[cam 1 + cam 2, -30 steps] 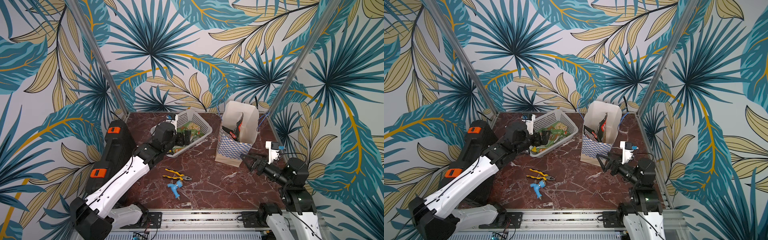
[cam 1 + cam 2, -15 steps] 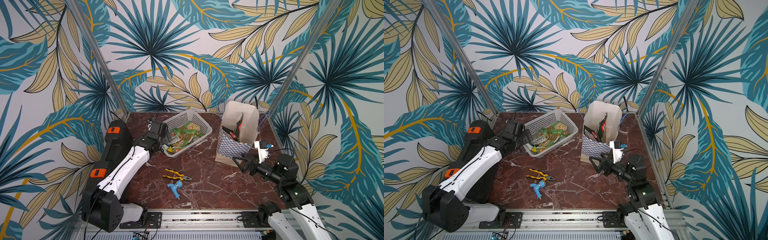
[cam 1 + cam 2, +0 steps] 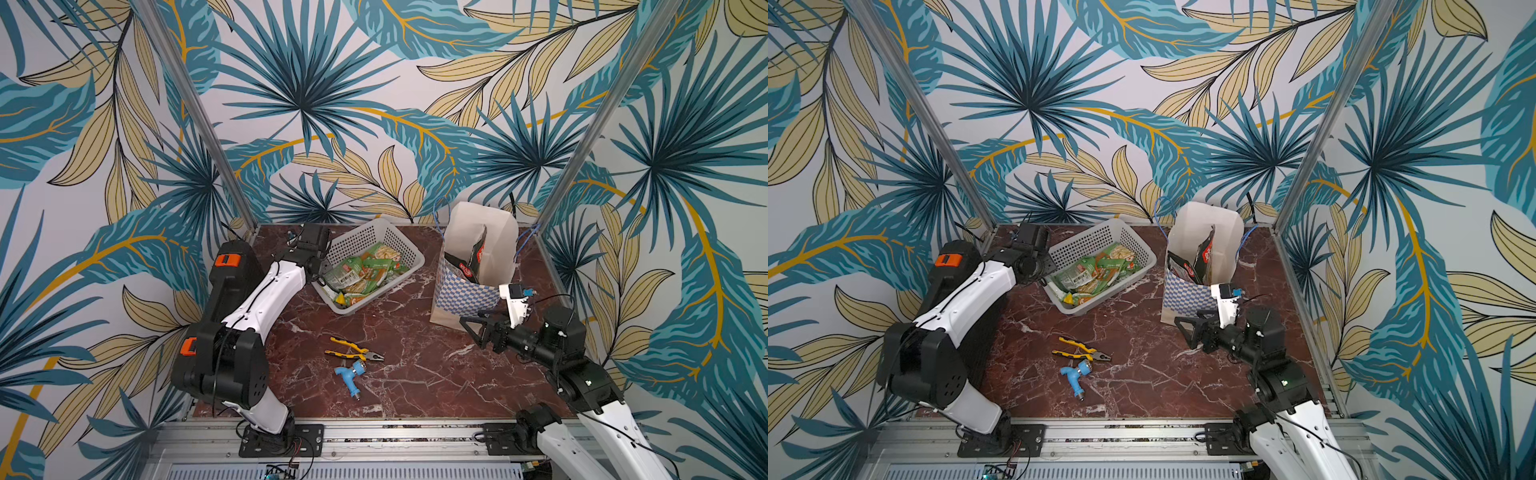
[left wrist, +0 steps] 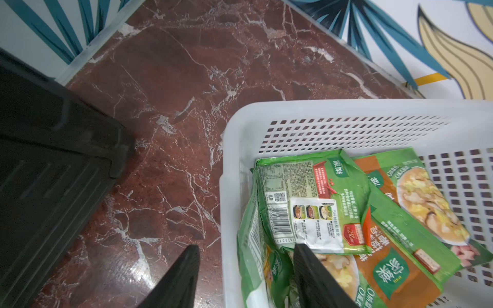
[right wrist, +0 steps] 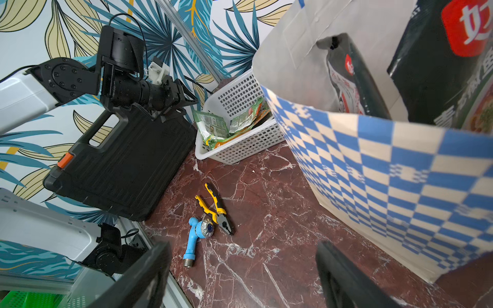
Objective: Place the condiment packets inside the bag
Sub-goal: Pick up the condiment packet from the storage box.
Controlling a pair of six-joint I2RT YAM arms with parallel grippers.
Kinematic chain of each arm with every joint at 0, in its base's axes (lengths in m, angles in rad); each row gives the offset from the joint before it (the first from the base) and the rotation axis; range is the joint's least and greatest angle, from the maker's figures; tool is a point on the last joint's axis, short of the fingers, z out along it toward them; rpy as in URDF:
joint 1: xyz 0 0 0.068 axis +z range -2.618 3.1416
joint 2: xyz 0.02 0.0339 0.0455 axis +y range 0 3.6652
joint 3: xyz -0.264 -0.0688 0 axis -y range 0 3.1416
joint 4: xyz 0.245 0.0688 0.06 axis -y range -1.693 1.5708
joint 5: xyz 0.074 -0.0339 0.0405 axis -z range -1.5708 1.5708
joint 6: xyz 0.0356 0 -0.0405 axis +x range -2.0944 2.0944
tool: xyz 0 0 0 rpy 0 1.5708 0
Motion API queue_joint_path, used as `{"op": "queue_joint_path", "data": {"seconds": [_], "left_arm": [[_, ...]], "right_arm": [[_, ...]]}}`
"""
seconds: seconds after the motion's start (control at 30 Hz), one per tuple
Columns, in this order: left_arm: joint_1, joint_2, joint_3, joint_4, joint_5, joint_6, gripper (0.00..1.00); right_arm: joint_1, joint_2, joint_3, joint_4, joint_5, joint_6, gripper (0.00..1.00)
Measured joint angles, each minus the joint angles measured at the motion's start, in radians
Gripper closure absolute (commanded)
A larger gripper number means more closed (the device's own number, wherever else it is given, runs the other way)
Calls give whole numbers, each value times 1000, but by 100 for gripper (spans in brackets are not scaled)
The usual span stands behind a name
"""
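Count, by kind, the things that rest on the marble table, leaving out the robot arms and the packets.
White perforated basket: 1
Paper bag: 1
Black tool case: 1
Yellow-handled pliers: 1
Blue tap fitting: 1
Total: 5

Table (image 3: 419,370): red-brown marble top, white veins.
- Pliers (image 3: 354,353): yellow handles, near the middle.
- Blue fitting (image 3: 349,375): just beside the pliers, front side.
- White basket (image 3: 376,227): behind the pliers, toward the back wall.
- Bag (image 3: 459,293): upright, right of and behind the pliers.
- Black case (image 5: 120,165): left of the pliers, at the table's edge.
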Motion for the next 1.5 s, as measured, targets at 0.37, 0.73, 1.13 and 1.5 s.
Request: {"op": "queue_joint_path", "data": {"seconds": [0.37, 0.73, 1.13, 1.5], "left_arm": [[23, 89, 15, 2, 61, -14, 91], [5, 41, 47, 3, 116, 43, 100], [-229, -159, 233, 11, 88, 137, 100], [-446, -174, 426, 77, 101, 183, 100]], "right_arm": [[0, -8, 0, 0, 19, -3, 10], [0, -49, 0, -27, 97, -14, 1], [0, -106, -41, -122, 277, 69, 0], [0, -109, -98, -143, 320, 130, 1]]}}
